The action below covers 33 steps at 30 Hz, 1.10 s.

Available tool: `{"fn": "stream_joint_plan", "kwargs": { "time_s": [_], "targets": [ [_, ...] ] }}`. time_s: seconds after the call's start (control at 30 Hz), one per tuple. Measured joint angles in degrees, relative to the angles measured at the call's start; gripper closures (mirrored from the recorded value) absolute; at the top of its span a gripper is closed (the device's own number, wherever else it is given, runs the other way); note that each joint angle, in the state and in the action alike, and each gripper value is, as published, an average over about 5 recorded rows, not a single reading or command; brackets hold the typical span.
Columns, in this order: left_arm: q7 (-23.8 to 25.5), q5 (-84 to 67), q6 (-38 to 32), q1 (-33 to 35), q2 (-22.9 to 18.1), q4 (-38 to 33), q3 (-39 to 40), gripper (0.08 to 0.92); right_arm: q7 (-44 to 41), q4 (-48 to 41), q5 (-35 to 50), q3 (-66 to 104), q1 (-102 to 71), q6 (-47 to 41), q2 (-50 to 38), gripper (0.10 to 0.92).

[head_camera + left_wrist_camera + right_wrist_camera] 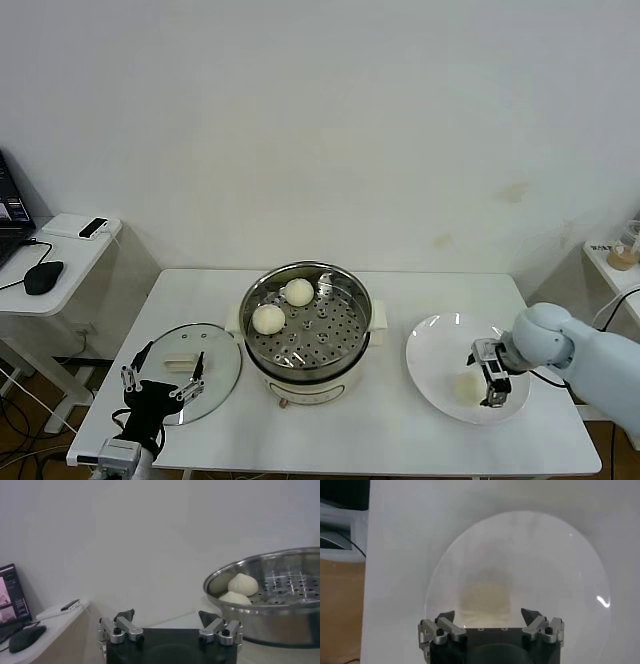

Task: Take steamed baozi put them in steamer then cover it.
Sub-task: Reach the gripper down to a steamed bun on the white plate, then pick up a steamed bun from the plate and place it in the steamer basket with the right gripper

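The steamer (345, 362) stands uncovered mid-table, and two steamed baozi (268, 319) (299, 292) lie on its perforated tray. To its right, another baozi (465, 387) lies on a white plate (440, 345). My right gripper (484, 376) is open just above and beside that bun. In the right wrist view the bun (487, 597) is a blurred cream shape ahead of the open right gripper (489, 615). The cover (215, 350) lies flat left of the steamer. My left gripper (163, 373) hangs open at the cover's near edge. From the left wrist, the steamer (280, 611) and its two baozi (243, 584) show beyond the open left gripper (167, 616).
A side table (70, 250) at the far left carries a mouse (42, 276) and a laptop edge. A shelf with a cup (622, 255) stands at the far right. The white table's front edge (400, 468) runs close below both grippers.
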Motion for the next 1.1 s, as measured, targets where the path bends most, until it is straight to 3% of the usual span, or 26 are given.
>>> {"fn": "stream_joint_plan", "kwargs": {
  "time_s": [0.37, 0.77, 1.1],
  "targets": [
    [0.0, 0.0, 0.1, -0.7, 0.0, 0.6, 0.2, 0.177, 1.2, -3.3, -0.5, 1.1, -1.3, -0.4, 2.8, 0.211],
    [-0.1, 0.0, 0.1, -0.8, -0.2, 0.5, 0.3, 0.177, 0.3, -3.8, -0.2, 1.1, -1.1, -0.7, 3.3, 0.385],
    [-0.1, -0.1, 0.1, -0.6, 0.0, 0.0, 0.4, 0.177, -3.3, -2.9, 1.3, -0.2, 3.5, 1.1, 2.0, 0.397]
  ]
}}
